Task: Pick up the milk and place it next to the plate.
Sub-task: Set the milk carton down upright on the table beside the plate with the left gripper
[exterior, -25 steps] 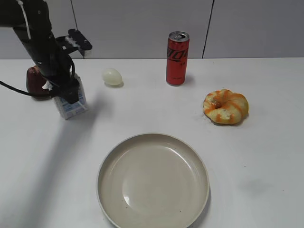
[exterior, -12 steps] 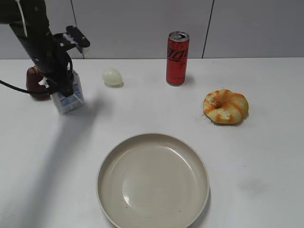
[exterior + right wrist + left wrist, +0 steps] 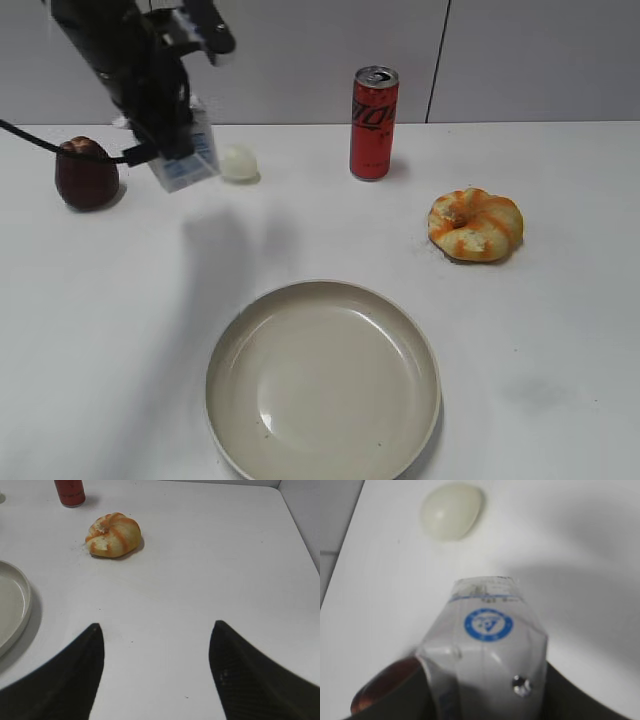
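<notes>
At far left, off the table (image 3: 560,200) now and carried up and rightward past the dark red fruit (image 3: 86,172) in the left gripper (image 3: 165,130): the milk (image 3: 188,160), clamped and tilted, plate (image 3: 323,378) well ahead; right gripper (image 3: 156,670) spread wide, idle.

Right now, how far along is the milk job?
Done: the left gripper has the milk pinched in its fingers and lifted clear of the table, tilted, above the spot between the dark red fruit and the pale egg-shaped object. In hand: carrying it. Left: bringing it across to the plate and setting it down beside it. The right gripper is open and idle.
</notes>
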Available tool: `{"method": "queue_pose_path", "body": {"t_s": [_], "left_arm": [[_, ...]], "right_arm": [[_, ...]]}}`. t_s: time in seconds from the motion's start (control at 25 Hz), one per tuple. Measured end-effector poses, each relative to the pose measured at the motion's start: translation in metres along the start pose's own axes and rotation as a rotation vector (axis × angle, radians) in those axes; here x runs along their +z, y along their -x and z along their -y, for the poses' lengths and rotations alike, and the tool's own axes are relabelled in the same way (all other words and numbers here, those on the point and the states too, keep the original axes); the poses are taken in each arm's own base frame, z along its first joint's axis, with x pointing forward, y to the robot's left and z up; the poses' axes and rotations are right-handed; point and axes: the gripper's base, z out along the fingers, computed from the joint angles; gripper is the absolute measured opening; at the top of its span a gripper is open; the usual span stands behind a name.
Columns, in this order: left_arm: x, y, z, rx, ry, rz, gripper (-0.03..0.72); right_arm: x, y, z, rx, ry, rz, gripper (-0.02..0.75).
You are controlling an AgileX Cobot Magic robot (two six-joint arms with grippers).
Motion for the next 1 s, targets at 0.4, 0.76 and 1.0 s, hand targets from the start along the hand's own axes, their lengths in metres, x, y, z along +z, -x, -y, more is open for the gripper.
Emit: {"method": "queue_pose_path", "body": {"t_s": [0.4,0.76,1.0], "left_arm": [[0.001,0.071,0.086,0.259,-0.043,0.127,0.281],[0.025,0.078,0.114,0.324,-0.126,0.082,0.281],[0.035,0.075,0.119,0.345,-0.169,0.043,0.281]], "right_arm": [[0.000,0.000,0.000,0.000,0.000,0.000,0.500],[0.000,0.000,0.000,0.000,0.000,0.000,0.500],[0.000,0.000,0.000,0.000,0.000,0.000,0.500]]}}
